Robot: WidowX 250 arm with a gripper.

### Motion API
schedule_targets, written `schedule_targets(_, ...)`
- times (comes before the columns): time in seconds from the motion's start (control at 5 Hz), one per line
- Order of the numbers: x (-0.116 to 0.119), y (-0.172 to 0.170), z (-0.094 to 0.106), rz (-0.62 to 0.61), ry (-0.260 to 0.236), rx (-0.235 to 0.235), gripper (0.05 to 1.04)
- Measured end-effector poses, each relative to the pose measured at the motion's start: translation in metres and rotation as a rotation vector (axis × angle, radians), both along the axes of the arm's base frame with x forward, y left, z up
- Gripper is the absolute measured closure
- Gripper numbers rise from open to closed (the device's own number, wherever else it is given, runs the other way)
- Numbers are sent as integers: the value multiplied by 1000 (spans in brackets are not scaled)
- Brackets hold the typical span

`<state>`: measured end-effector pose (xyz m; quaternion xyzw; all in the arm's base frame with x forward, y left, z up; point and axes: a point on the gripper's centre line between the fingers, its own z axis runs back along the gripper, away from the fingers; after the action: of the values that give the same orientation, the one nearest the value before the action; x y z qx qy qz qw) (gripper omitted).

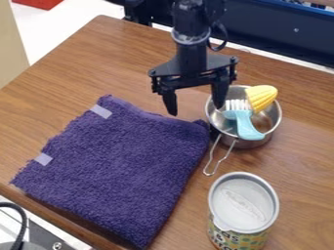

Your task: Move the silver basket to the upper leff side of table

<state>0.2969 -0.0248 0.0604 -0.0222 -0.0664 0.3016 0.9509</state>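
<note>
Two fingers of the gripper (196, 111) stand apart, one at the left rim of the silver pot (251, 144). The pot, right of the towel (124, 166), holds corn (262, 96) and a fork (247, 126). A can (242, 205) stands nearer the camera.

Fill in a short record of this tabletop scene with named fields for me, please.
surface: wooden table
target: silver pan, right of the towel, wire handle toward the near edge
pan contents: toy corn cob, blue-and-white fork
towel: purple, two pale tags
can: patterned label, nearer than the pan
gripper: open, beside and partly over the pan
</note>
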Motion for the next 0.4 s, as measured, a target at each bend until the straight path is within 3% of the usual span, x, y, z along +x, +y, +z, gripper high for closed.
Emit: schedule_targets(0.4,-1,-6,-4,-26,-4,31,85)
